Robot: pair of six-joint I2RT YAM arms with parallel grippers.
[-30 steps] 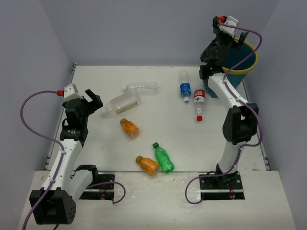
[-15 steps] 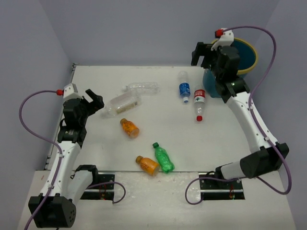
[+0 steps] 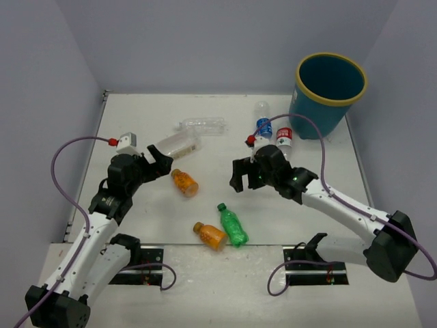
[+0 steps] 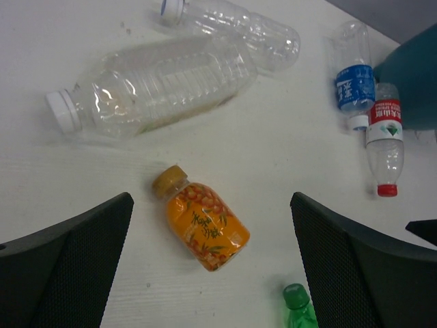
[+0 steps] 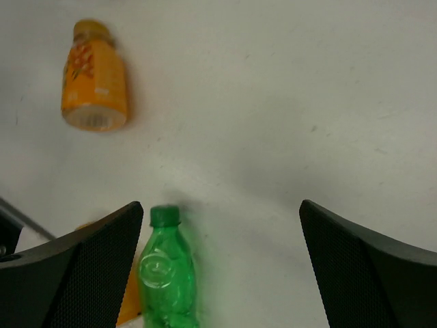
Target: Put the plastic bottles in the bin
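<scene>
All seven bottles lie on the white table. Two clear plain bottles (image 3: 203,125) (image 3: 174,145) are at the back left. The blue-labelled one (image 3: 263,126) and the red-labelled one (image 3: 284,135) lie near the bin (image 3: 321,117), which stands at the back right. My left gripper (image 3: 158,162) is open above one orange bottle (image 3: 184,182), which sits between its fingers in the left wrist view (image 4: 205,222). My right gripper (image 3: 240,178) is open and empty above the green bottle (image 3: 233,225), which lies near its left finger in the right wrist view (image 5: 166,273). The second orange bottle (image 3: 210,235) lies beside the green one.
Grey walls close the table at the back and both sides. The arm bases are bolted at the near edge. In the left wrist view the bin (image 4: 413,82) shows at the far right, past the blue-labelled bottle (image 4: 355,85) and the red-labelled bottle (image 4: 384,147).
My right arm has swung from above the bin down to the middle of the table over the green bottle. My left gripper has moved right and forward toward the orange bottle.
</scene>
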